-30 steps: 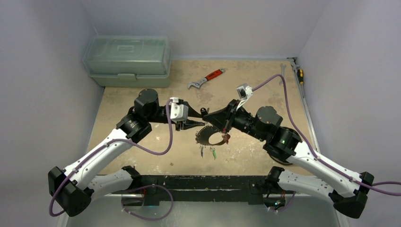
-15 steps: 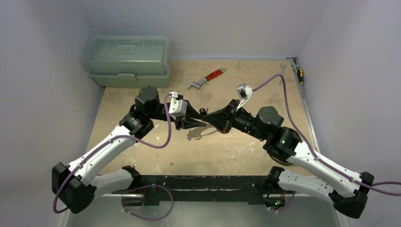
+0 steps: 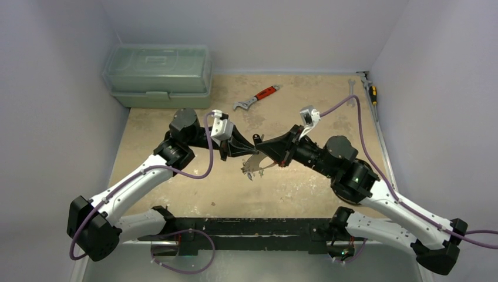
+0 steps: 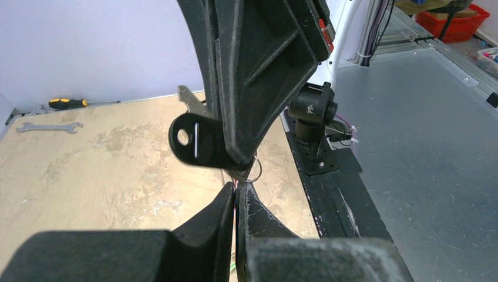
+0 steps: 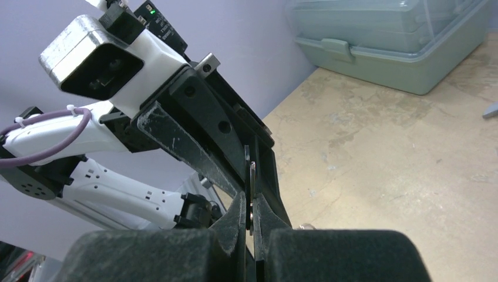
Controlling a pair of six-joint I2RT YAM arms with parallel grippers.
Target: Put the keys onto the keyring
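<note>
While both arms meet above the middle of the table point(image 3: 293, 194), the danger lies in the small hand-over between the two tips. The left gripper point(image 4: 236, 200) has its jaws pressed together on something very thin; I judge it is the wire of the keyring point(image 3: 258, 165), though this is hard to confirm. The right gripper point(image 5: 251, 214) has its jaws closed on a thin metal piece point(image 5: 251, 176) seen edge-on, probably a key. The keyring hangs just under the tips, at the centre of the top view, with the keys point(image 3: 251, 174) dangling below it. If the arms pull in different directions, the loop can bend or slip out and fall. If the piece misses the opening, it only scrapes.
</note>
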